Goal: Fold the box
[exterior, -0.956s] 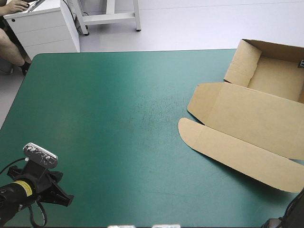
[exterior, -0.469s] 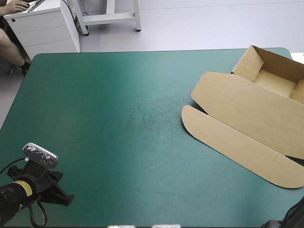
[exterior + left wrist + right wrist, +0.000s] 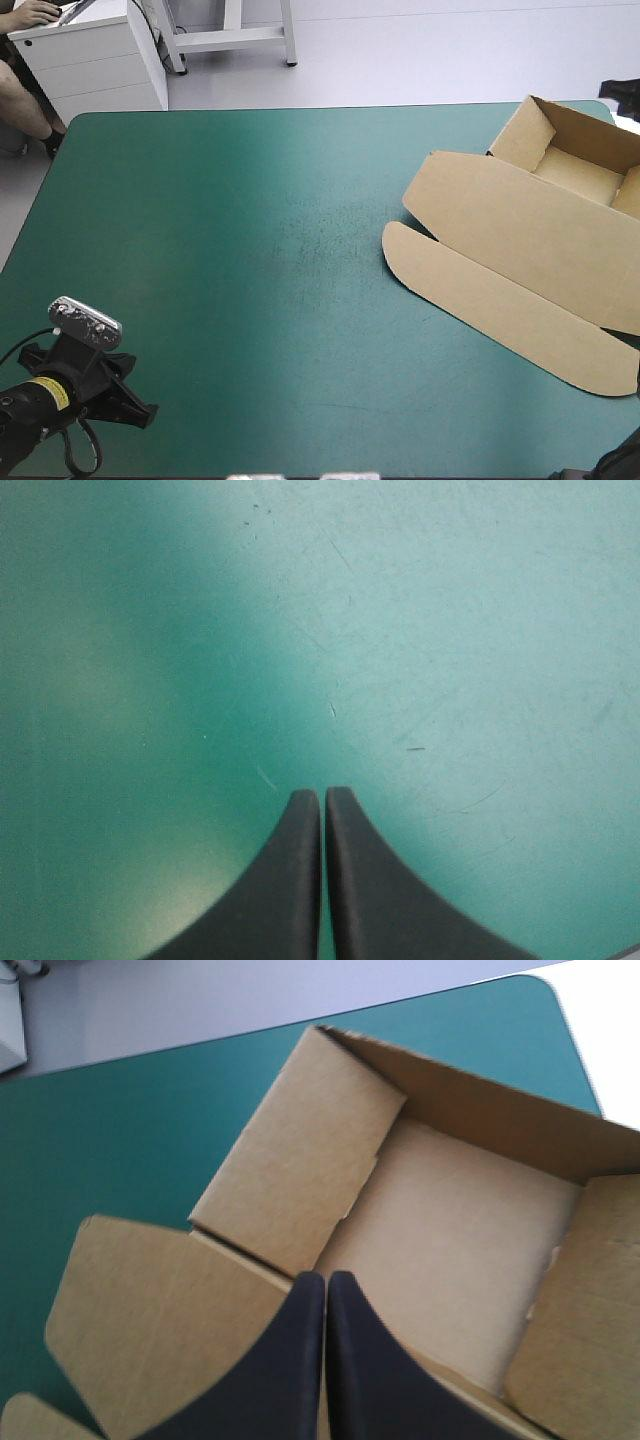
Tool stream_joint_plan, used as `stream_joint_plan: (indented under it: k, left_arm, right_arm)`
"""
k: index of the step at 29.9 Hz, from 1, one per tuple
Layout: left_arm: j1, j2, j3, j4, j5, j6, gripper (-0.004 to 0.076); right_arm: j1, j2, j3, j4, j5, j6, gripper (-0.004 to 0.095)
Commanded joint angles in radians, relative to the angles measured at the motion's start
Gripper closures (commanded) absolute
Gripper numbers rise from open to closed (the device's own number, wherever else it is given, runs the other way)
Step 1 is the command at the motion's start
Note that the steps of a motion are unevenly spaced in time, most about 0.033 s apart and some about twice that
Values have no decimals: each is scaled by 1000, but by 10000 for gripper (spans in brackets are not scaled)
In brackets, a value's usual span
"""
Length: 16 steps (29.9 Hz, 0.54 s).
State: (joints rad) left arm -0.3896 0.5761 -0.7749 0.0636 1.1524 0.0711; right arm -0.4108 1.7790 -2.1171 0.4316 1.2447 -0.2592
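Where the teal-green covered surface [image 3: 230, 230] reaches its far right corner, the brown cardboard box [image 3: 520, 250] is found as an open tray [image 3: 575, 175] with its lid [image 3: 505, 220] laid flat. The tray's walls are raised at that corner and its mouth is turned upward. The lid is spread from the tray toward the near left and is ended by a long rounded flap [image 3: 500, 310]. The long axis of lid and flap is laid diagonally, from just right of the surface's middle to its near right edge. The left black fingers [image 3: 285, 890] are pressed together in a pointed arch over the cover, with nothing gripped. The right black fingers [image 3: 290, 1360] are likewise clenched and empty. They are seen over the seam where lid meets tray.
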Motion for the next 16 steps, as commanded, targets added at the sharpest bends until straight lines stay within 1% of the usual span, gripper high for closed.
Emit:
stream_joint_plan:
  k: [1,5,11,16]
  left_arm:
    - [-1,5,-25,-5,-77,-10,731]
    - [-1,5,-24,-1,-139,-10,731]
    - [-1,5,-1,-2,-248,-10,731]
    - [-1,5,-1,-8,-258,-10,731]
  right_arm:
    - [61,-118,93,24,8,-70,922]
    - [119,-230,299,36,-1,-114,922]
    - [209,-455,645,49,-120,-151,922]
    - [268,-676,931,44,-202,-202,922]
